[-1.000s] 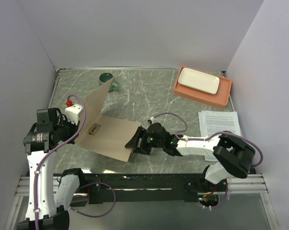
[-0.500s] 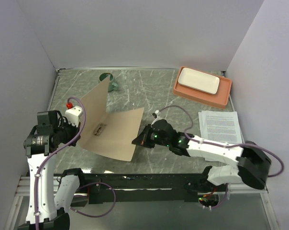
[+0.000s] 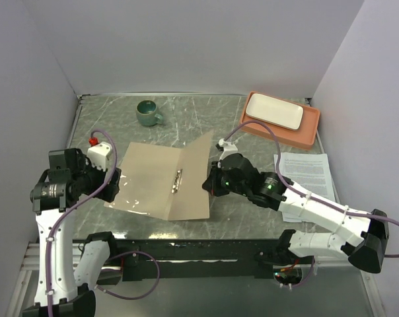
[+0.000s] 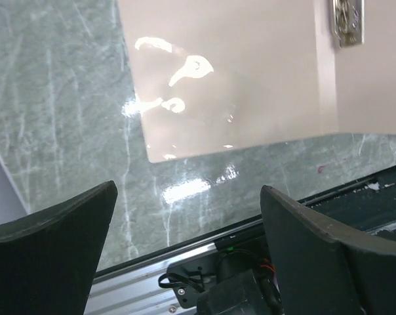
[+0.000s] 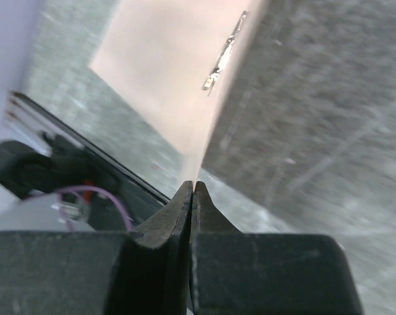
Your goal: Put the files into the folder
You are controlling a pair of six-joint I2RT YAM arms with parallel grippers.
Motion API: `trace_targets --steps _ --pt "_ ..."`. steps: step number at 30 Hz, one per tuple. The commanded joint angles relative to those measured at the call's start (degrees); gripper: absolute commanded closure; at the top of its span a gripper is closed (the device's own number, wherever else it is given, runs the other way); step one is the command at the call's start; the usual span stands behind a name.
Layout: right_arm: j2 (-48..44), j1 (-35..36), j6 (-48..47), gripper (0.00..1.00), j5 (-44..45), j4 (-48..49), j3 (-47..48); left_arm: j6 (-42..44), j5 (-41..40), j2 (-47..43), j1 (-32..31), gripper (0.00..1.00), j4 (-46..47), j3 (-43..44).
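Folder of thin tan-brown cardboard (image 3: pixel 153 181) looks light and bendy, best held at an edge, where the right gripper (image 5: pixel 193 190) pinches it; the left gripper (image 4: pixel 188 191) is open.

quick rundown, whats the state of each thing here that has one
tan cardboard folder: open, left half flat, right half tilted up
left hand: open, empty
right hand: shut on the folder's right edge
white printed paper sheets: stacked, outside the folder
green ceramic cup: upright
white rectangular plate: lying in the orange tray
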Motion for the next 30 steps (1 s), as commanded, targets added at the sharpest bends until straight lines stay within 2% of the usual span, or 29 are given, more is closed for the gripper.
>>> trace_targets --steps 1,6,8,12,22,23,24,25,26,27,30 --pt "-1.9 -0.9 -5.6 1.0 2.3 -5.9 0.6 0.5 -1.0 -1.4 0.0 0.02 0.1 3.1" --pt "-0.7 -2.3 -5.0 1.0 5.2 -14.4 0.8 1.4 1.2 -0.2 0.0 0.01 0.1 4.6" --pt "0.6 -4.8 -4.4 1.0 4.7 -17.3 1.2 2.2 1.3 0.5 0.0 0.04 0.9 4.8" --pt "1.3 -8.2 -3.7 1.0 5.8 -22.6 0.3 2.7 1.1 2.2 0.1 0.04 3.7 5.0" --pt "3.9 -13.5 -2.4 1.0 11.3 -25.6 -1.0 1.9 3.4 6.6 0.0 0.04 8.0 3.9" --pt "4.0 -13.7 -2.4 0.95 11.4 -25.6 -0.9 1.9 3.4 6.9 -0.1 0.04 8.2 3.9" --pt "4.5 -14.1 -2.6 0.75 11.8 -25.8 -0.8 2.0 3.2 7.1 -0.1 0.04 8.4 3.8" --pt "4.8 -14.3 -2.3 0.64 12.4 -26.1 -0.2 2.2 2.8 7.3 -0.4 0.04 8.4 3.8" --pt "5.3 -14.4 -2.5 0.58 13.0 -26.9 0.2 2.2 2.7 7.4 -0.4 0.04 8.2 3.9" --pt "5.7 -14.7 -2.5 0.46 14.5 -27.5 0.6 2.2 2.7 7.4 -0.3 0.04 8.3 3.7" --pt "6.4 -15.6 -1.5 0.29 16.4 -29.8 2.6 2.2 2.2 7.3 -0.4 0.04 9.6 3.4"
